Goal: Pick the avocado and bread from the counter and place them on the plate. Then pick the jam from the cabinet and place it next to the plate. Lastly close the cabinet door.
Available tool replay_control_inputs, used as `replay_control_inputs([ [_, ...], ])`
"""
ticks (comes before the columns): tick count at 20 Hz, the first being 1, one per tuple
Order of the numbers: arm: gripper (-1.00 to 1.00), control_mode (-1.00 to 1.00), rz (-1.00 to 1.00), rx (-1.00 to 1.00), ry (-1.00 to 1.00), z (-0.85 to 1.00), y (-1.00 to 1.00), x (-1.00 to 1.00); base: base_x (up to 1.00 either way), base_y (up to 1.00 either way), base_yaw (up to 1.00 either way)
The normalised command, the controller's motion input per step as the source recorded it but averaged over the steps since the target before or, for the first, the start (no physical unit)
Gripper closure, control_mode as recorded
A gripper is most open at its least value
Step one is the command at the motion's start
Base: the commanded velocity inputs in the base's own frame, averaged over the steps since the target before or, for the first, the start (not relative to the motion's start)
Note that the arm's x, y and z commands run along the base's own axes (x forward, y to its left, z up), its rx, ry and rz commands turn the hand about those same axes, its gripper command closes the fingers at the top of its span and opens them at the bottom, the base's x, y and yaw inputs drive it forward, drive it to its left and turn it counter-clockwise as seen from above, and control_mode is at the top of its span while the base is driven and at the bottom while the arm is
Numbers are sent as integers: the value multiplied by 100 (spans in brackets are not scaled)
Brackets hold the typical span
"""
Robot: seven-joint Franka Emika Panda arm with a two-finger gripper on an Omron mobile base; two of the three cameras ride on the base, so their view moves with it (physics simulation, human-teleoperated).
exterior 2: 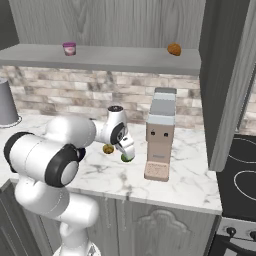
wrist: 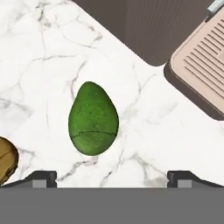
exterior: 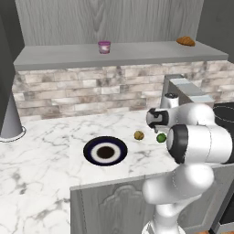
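Note:
The dark green avocado (wrist: 93,119) lies on the white marble counter (exterior: 45,155), straight below my open gripper (wrist: 113,179); both fingertips stand wide apart and nothing is between them. In the right base view the gripper (exterior 2: 127,151) hangs just above the avocado (exterior 2: 125,158), not touching it. The small yellowish-brown bread (exterior: 139,135) sits close to the avocado's left (exterior: 161,137). The navy-rimmed plate (exterior: 105,151) lies further left, with nothing on it. The pink jam (exterior: 104,47) stands on the shelf of the grey wood-grain cabinet (exterior: 109,18).
A beige and grey coffee machine (exterior 2: 161,135) stands right of the avocado, its drip tray (wrist: 201,65) near the hand. An orange-brown croissant (exterior: 185,41) lies on the shelf's right end. The cabinet's open door (exterior 2: 230,75) juts out on the right. A stovetop (exterior 2: 240,165) adjoins the counter.

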Motion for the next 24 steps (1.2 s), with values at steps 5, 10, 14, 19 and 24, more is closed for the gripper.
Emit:
replay_control_inputs([
  [5,-100,-100,-1,0,0,-19,-6,18,0,0,0],
  [10,-100,-100,-1,0,0,-15,-8,18,0,0,0],
  [14,-100,-100,-1,0,0,-15,-8,16,0,0,0],
  [19,-100,-100,-1,0,0,-15,-7,14,0,0,0],
  [24,-100,-100,-1,0,0,-21,-5,6,0,0,0],
])
